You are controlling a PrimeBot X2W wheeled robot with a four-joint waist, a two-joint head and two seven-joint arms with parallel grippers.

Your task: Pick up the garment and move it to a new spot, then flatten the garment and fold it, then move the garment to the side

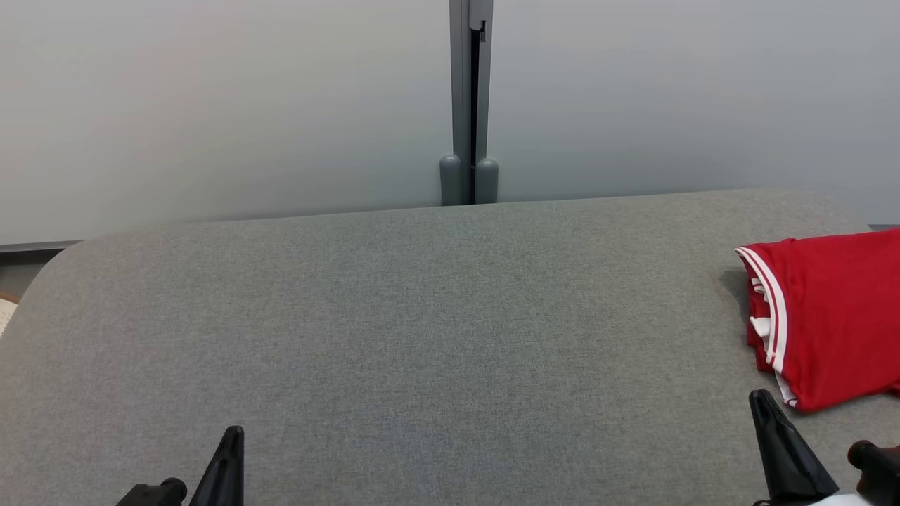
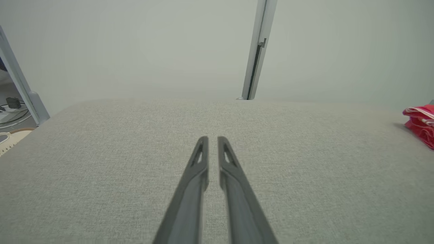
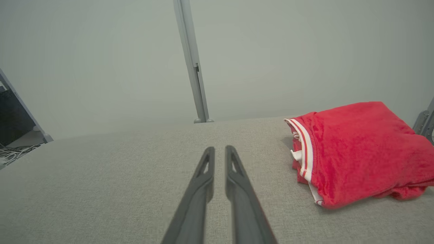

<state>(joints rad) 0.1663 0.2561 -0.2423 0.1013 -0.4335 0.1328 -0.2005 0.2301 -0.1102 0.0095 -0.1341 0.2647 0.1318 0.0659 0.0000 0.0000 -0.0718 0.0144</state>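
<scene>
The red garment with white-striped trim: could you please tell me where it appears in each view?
Head view: red garment with white-striped trim at the right edge, mid-height, cut off.
Left wrist view: a small piece at the far right edge.
Right wrist view: large, right of the middle.
Shared landmark: the grey upright post between the wall panels, behind the grey fabric surface.

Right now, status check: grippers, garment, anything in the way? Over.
Left gripper nearly shut, empty. Right gripper nearly shut, empty, short of the garment. Red garment lies folded at the grey surface's right side. Nothing between right gripper and garment.
</scene>
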